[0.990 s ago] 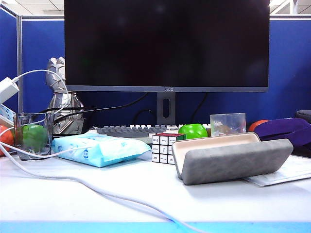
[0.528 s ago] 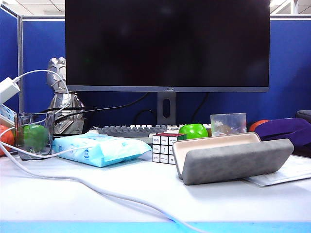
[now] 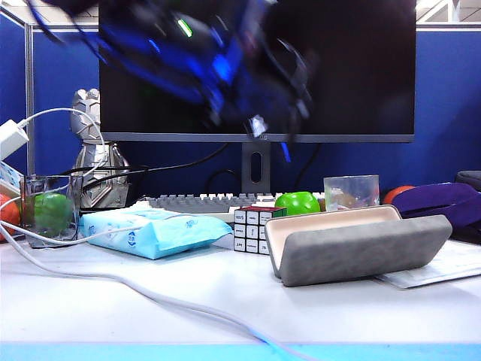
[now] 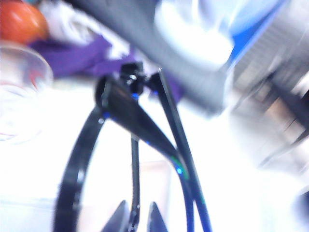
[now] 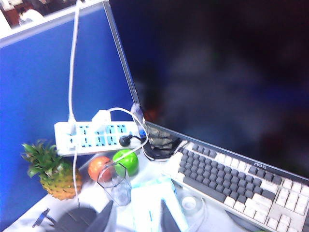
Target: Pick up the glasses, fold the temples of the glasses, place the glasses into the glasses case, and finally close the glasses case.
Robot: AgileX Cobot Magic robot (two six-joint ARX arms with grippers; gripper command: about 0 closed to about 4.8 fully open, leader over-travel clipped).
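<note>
From the exterior camera, we see the glasses case [image 3: 359, 244] lying open on the white table [image 3: 225, 301], right of centre, its grey lid tilted toward us and the cream lining showing behind it. A Rubik's cube [image 3: 254, 229] stands just beside its left end, a pale blue tissue pack [image 3: 154, 229] lies farther left, and a green apple [image 3: 298, 203] and a keyboard [image 3: 195, 201] sit behind. High in front of the dark monitor [image 3: 338, 68], a blurred blue-and-black arm sweeps in from the upper left; we cannot make out its gripper or the glasses here.

From the left wrist camera, we see the left gripper [image 4: 135, 218] with its two dark fingertips [image 4: 118, 220] drawn almost together, pinching a slim black bar of the glasses [image 4: 140, 125]. The thin black frame fans out beyond the fingers, one of the temples [image 4: 178, 145] angling off beside it. Everything behind is smeared with motion blur, apart from an orange fruit [image 4: 21, 21] and the rim of a clear cup [image 4: 24, 72].

From the right wrist camera, we see the right gripper [image 5: 135, 220] held high above the table, its fingers spread apart with nothing between them. Below it lie the tissue pack, a clear glass [image 5: 115, 184], a pineapple [image 5: 53, 174] and a white power strip [image 5: 96, 137].
</note>
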